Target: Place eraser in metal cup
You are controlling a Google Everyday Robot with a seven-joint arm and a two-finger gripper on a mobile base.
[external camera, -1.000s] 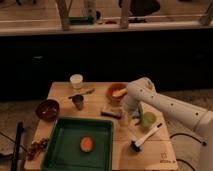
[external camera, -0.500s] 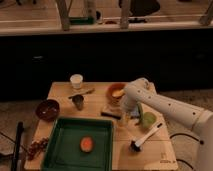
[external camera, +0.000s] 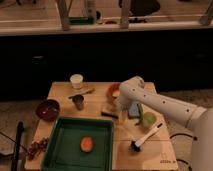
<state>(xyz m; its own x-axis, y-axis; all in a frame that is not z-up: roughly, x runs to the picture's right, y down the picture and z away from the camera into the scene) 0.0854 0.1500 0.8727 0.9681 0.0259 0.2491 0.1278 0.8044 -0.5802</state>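
Since the earlier frame my arm has swung a little further left, bringing my claw (external camera: 120, 110) sideways to the right end of the eraser (external camera: 108, 109). The claw is open; I cannot tell whether it touches the block yet. The eraser lies flat on the counter (external camera: 60, 92), just near of the orange bowl (external camera: 114, 90) and immediately left of the claw. Its long axis runs roughly left to right, as far as I can make out. Just right of the claw sit the blue-grey pad (external camera: 134, 110) and a green object (external camera: 147, 120). Further left, well apart from the eraser, the metal cup (external camera: 78, 102) stands upright, with the white paper cup (external camera: 76, 81) beyond it. So the coming carry, I judge, runs leftward from the claw to that cup, once the hold across the block's short side is sure. The green tray (external camera: 62, 142) lies nearer, out of that path.
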